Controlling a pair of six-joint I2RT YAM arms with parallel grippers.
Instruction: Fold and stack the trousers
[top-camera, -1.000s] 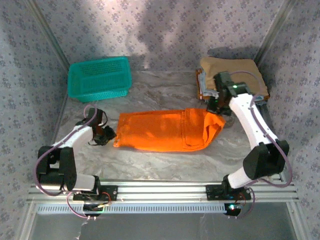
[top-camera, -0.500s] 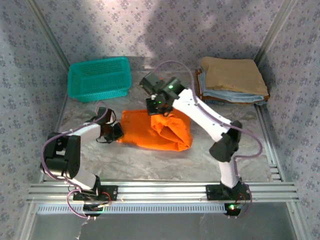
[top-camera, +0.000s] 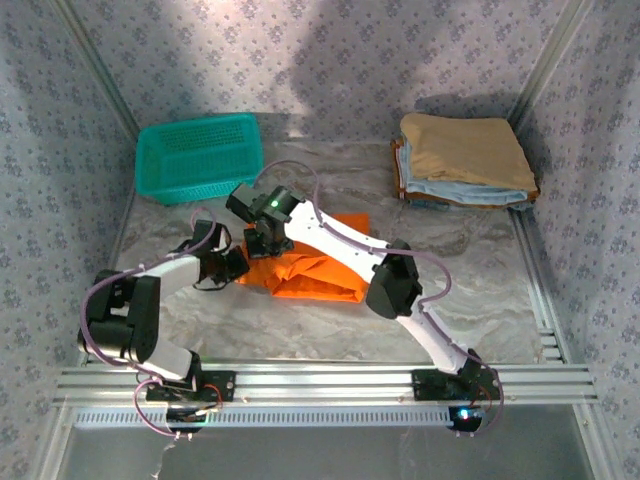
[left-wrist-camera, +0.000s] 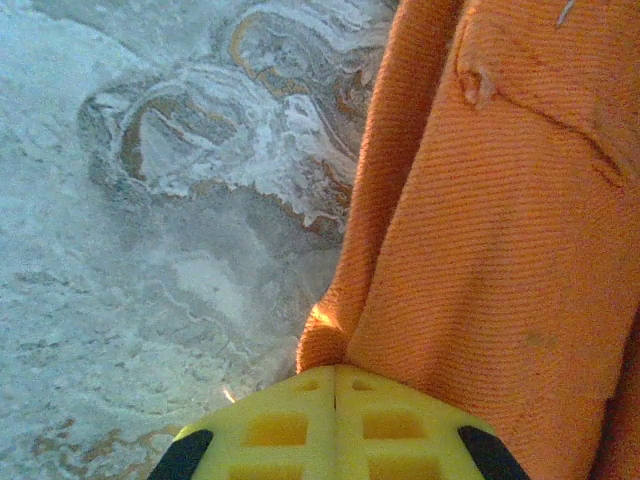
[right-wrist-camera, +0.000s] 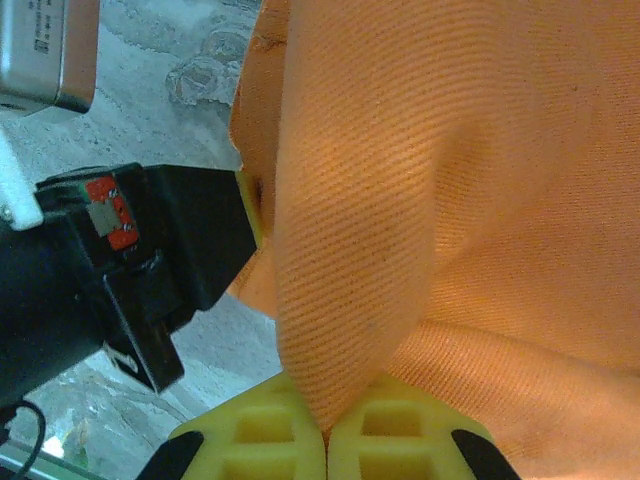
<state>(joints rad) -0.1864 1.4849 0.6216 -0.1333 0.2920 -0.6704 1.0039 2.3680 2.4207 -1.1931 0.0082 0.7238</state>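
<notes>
The trousers are bunched into a short orange bundle left of the frame's centre. The long axis runs left to right and dips slightly toward the right. At the bundle's left end, the left gripper is seen fully closed, with a cloth edge nipped at its yellow pads. Just above it, the right gripper is likewise shut, and a fold of cloth is pinched between its fingertips. The teal basket stands at upper left, its mesh floor uncovered. A tan folded garment is stacked on light blue ones at upper right. Open marble tabletop is left to the right of the bundle and below it.
</notes>
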